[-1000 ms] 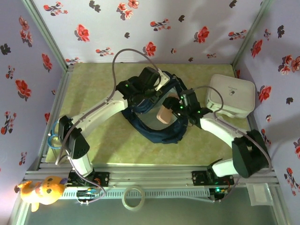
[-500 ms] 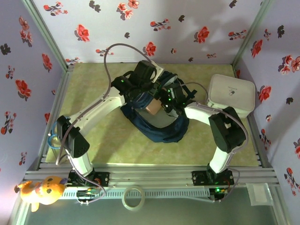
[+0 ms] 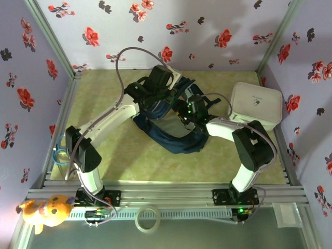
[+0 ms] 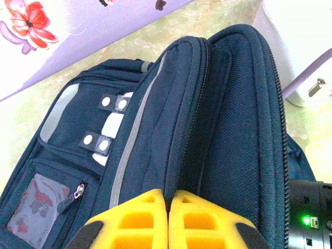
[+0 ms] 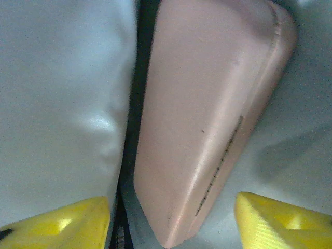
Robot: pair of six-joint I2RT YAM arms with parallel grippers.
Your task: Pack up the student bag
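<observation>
On the left, pressed flat together with no gap: yellow fingers (image 4: 140, 220) of the left gripper (image 4: 167, 198), nipping a fold of the bag (image 4: 244, 104) where its rim runs down into their seam. Just beyond, ridged navy fabric and a zip track, standing upright. Farther left, a front pocket with a grey patch, white snap tabs and a small clear window. Behind, at upper right, a corner of the white box (image 4: 295, 31) on the green table (image 4: 218, 21).

On the right, spread well apart: fingers (image 5: 62, 225) of the right gripper (image 5: 171, 210), gripping nothing. Between them, touching neither, a pink case (image 5: 207, 114), tilted against pale grey lining (image 5: 57, 93).

Seen from above, bag at mid-table: rear part held up at the left gripper, front slumped toward the near edge, right gripper down in its open mouth. To its right, near the far right corner, the box, apart from the bag. Past the near rail, a plush toy (image 3: 46, 210) and a tape roll (image 3: 147, 218).
</observation>
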